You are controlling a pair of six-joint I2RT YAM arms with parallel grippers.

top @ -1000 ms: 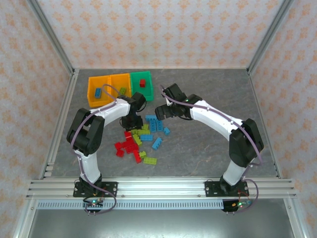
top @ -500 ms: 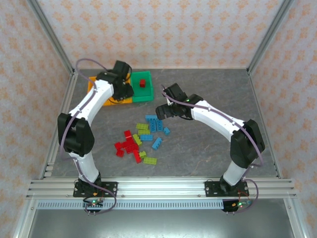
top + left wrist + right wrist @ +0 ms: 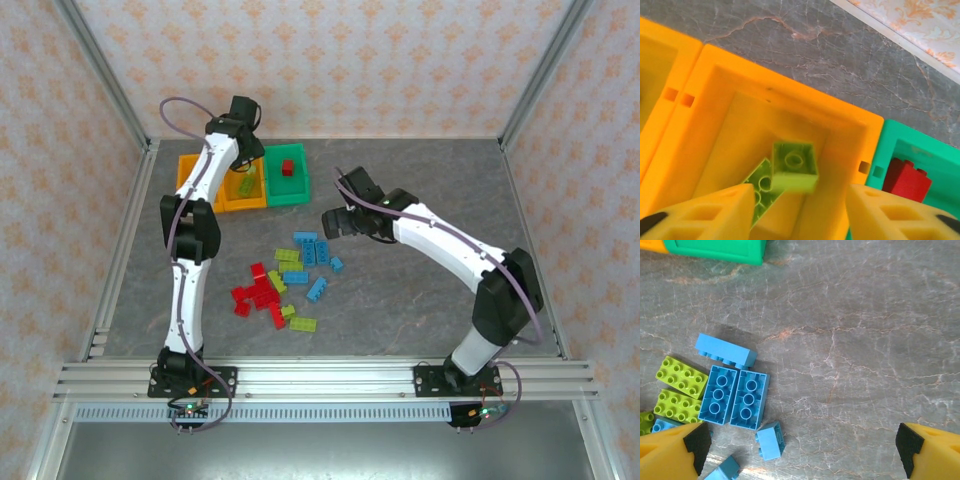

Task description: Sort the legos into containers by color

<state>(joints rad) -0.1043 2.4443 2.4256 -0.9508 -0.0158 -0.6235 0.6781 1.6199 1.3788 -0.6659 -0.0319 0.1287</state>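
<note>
While I am watching the worktop [image 3: 420, 300], the middle orange-yellow bin [image 3: 715, 125] is sitting under my released left pincer [image 3: 800, 210]; my right pincer [image 3: 800, 450] is hovering spread wide over blue bricks [image 3: 734, 396], and a lime brick [image 3: 794, 167] is showing loose inside that bin.

Grey marbled table [image 3: 420, 290] — three joined containers [image 3: 288, 198] at its far left, loose legos [image 3: 262, 292] scattered mid-table.

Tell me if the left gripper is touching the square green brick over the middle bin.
Apart. The left wrist view shows a clear gap on each side between the square green brick and the fingers of the left gripper.
</note>
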